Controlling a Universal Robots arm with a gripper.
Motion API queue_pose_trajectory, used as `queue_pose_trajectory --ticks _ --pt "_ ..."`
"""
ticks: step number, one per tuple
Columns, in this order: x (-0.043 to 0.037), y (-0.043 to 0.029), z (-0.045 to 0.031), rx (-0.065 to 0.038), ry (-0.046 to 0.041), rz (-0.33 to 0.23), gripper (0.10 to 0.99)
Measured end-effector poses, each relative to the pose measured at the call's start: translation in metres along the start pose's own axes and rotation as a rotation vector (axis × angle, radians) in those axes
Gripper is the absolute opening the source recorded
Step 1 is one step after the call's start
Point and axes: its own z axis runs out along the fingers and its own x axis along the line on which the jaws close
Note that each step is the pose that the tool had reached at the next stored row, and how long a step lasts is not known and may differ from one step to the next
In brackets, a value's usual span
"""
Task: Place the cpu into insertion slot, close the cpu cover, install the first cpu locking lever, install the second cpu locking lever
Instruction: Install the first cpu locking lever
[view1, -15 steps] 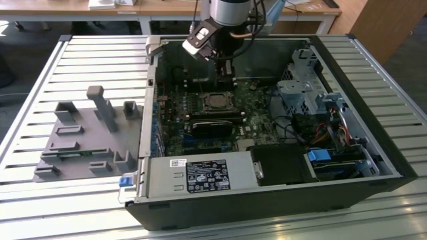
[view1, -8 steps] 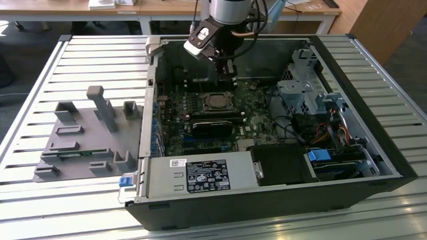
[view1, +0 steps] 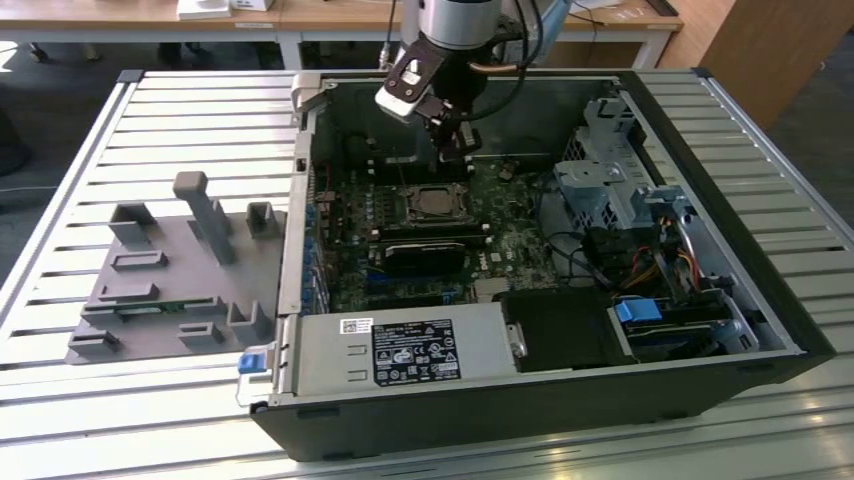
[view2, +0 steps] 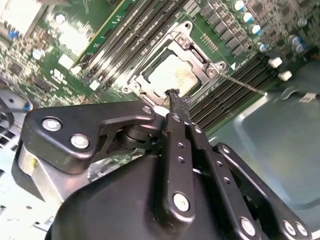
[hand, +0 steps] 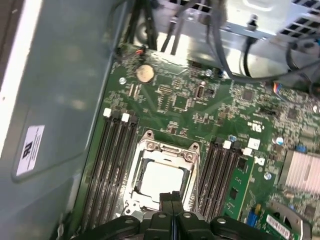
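Observation:
The cpu (view1: 431, 204) lies in the insertion slot (hand: 131, 199) on the green motherboard, its pale metallic face (hand: 161, 179) showing through a window. The silver cpu cover (hand: 170, 150) lies flat over it, framing the chip (view2: 172, 75). A thin silver lever rod (view2: 245, 85) sticks out sideways from one corner of the socket, over the memory slots. My gripper (view1: 454, 150) hangs just above the socket's edge. Its black fingers (hand: 171, 197) are pressed together with nothing between them, and the tip (view2: 175, 95) is close to the cover's rim.
The open computer case (view1: 767, 300) walls in the board. Inside stand a drive cage (view1: 601, 180), cables (view1: 627, 260) and a power supply (view1: 400, 350). Black memory slots (hand: 112, 165) flank the socket. A grey fixture plate (view1: 174, 270) lies on the slatted table at the exterior view's left.

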Motion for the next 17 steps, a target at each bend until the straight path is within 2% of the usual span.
queue_pose_trajectory --ticks 17 --pt "0.0 0.0 0.0001 -0.001 -0.0001 -0.258 0.106"
